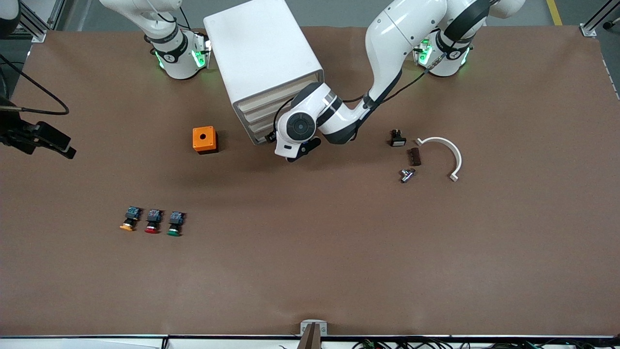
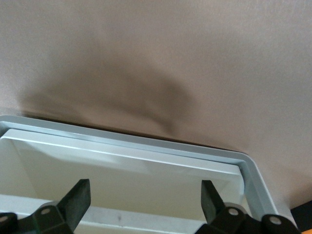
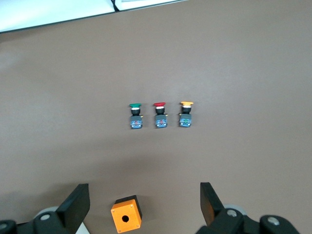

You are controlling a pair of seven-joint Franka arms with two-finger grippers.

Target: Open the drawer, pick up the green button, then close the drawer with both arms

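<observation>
The tall white cabinet [image 1: 261, 53] stands at the robots' edge of the table, its stacked drawers [image 1: 259, 116] facing the front camera. My left gripper [image 1: 292, 151] is low at the cabinet's front, open. In the left wrist view its spread fingers [image 2: 78, 201] are at the cabinet's grey-framed front; its white drawers are shut. The green-capped button [image 1: 174, 224] lies on the table nearest the front camera, and shows in the right wrist view [image 3: 135, 116]. My right gripper [image 3: 145, 204] is open and empty, high over the table.
An orange box with a hole [image 1: 204, 139] sits beside the cabinet. Red-capped [image 1: 152, 222] and yellow-capped [image 1: 130, 219] buttons lie in a row with the green one. A white curved piece [image 1: 456, 150] and small dark parts [image 1: 414, 156] lie toward the left arm's end.
</observation>
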